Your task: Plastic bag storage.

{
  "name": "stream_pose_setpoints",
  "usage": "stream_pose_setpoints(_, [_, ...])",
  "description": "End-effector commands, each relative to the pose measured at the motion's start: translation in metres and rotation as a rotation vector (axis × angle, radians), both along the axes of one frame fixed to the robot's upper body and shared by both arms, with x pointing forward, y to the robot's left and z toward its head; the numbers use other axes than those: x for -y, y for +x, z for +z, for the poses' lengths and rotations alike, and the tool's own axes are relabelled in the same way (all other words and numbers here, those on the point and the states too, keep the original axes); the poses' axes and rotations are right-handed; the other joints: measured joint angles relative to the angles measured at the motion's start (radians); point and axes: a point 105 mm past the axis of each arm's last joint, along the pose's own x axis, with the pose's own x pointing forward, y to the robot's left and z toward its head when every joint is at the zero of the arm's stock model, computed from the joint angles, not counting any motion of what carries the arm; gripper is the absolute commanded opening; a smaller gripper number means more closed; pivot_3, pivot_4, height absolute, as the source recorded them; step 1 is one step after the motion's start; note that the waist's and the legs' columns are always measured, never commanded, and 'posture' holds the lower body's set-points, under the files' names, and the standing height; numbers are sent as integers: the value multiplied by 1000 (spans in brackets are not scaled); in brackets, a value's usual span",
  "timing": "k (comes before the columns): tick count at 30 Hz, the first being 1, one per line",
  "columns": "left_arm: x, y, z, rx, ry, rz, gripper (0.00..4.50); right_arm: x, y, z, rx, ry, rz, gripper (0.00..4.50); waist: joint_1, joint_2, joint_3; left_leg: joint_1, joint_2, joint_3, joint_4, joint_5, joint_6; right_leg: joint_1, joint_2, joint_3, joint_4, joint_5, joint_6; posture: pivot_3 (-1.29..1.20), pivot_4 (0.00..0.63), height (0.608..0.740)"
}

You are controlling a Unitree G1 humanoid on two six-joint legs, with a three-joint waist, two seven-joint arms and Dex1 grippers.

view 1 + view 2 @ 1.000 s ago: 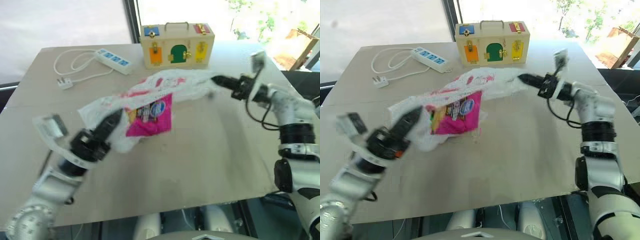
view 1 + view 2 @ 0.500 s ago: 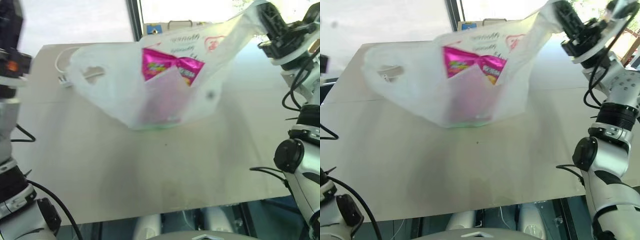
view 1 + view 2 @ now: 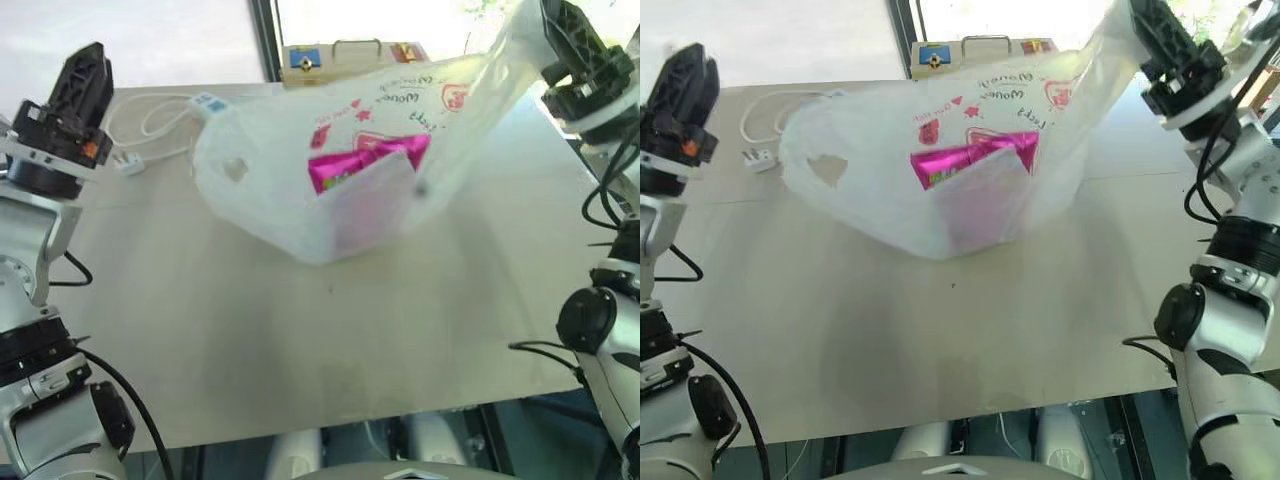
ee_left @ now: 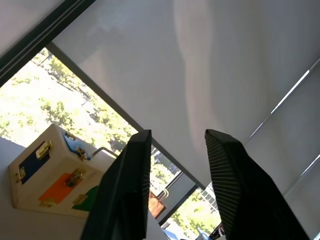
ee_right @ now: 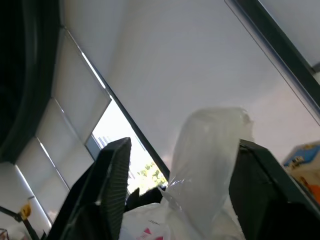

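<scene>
The plastic bag (image 3: 330, 190), translucent white with red print, hangs over the table from its right handle, which runs up between the fingers of my right gripper (image 3: 560, 15) at the upper right. In the right wrist view those fingers (image 5: 112, 175) stand wide apart with the crinkled handle (image 5: 210, 165) between them. A magenta crisp packet (image 3: 350, 165) sits inside the bag. The bag's left handle hole (image 3: 235, 170) hangs free. My left gripper (image 3: 85, 65) is raised at the far left, clear of the bag and open; nothing lies between its fingers (image 4: 125, 190).
A wooden latch box (image 3: 340, 55) stands at the table's far edge behind the bag. A white power strip (image 3: 205, 100) with its coiled cable and plug (image 3: 130, 160) lies at the back left. The light table (image 3: 330, 350) stretches bare toward the near edge.
The bag has gone from lying flat on the table to hanging from the raised right gripper. The left gripper has come off it and moved up and left. Both grippers' fingers have spread.
</scene>
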Motion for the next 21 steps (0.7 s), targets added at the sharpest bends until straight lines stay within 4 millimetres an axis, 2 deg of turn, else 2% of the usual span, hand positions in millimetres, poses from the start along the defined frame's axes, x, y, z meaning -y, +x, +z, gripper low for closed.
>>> stream_pose_setpoints(1, [1, -14, -11, 1, 84, -6, 3618, -6, -17, -30, -6, -279, 15, 4476, 0, 0, 0, 0, 0, 0, 0, 0, 0, 0, 0, 0, 0, 0, 0, 0, 150, 740])
stream_pose_setpoints(4, [4, -20, -38, -76, 145, -15, 4464, 8, -23, -49, -52, -364, -23, 4500, 1, 0, 0, 0, 1, 1, 0, 0, 0, 0, 0, 1, 0, 0, 0, 0, 150, 740])
stream_pose_setpoints(6, [10, -28, -63, -150, 216, -24, 4464, 26, -29, -57, -90, -374, -55, 4500, 2, 0, 0, 0, 0, 1, 0, 0, 0, 0, 0, 1, 0, 0, 0, 0, 150, 740])
stream_pose_setpoints(7, [17, -34, -85, -208, 291, -35, 4464, 40, -36, -68, -115, -404, -73, 4500, 4, 0, 0, 0, 0, 1, 0, 0, 0, 0, 0, 1, 0, 0, 0, 0, 150, 740])
stream_pose_setpoints(10, [43, -64, -145, -365, 484, -124, 4464, 79, -61, -116, -232, -574, -119, 4500, 18, -1, 0, 0, 0, 1, -1, 0, 0, 0, -1, 1, -1, 0, 0, 0, 150, 740])
stream_pose_setpoints(13, [59, -85, -169, -422, 539, -182, 4464, 101, -79, -135, -270, -619, -129, 4500, 26, -1, 0, 1, 0, 2, -1, -1, 0, 1, 0, 2, -7, 0, 0, 0, 150, 740])
stream_pose_setpoints(16, [72, -100, -189, -470, 567, -220, 4464, 113, -100, -144, -277, -665, -91, 4500, 26, 0, 0, 4, 1, 1, 1, -1, 0, 2, 0, 2, -2, 0, 0, 0, 150, 740])
stream_pose_setpoints(19, [80, -110, -199, -477, 592, -251, 4464, 122, -114, -162, -310, -774, -62, 4500, 25, 0, -1, 10, 1, 1, 1, 0, 0, 6, 0, 4, -1, 0, 0, 0, 150, 740])
stream_pose_setpoints(21, [83, -113, -202, -457, 624, -249, 4464, 132, -118, -182, -315, -876, -94, 4500, 25, -1, -2, 16, 1, 2, 1, -1, 0, 11, 0, 5, -1, 0, -1, 0, 150, 740])
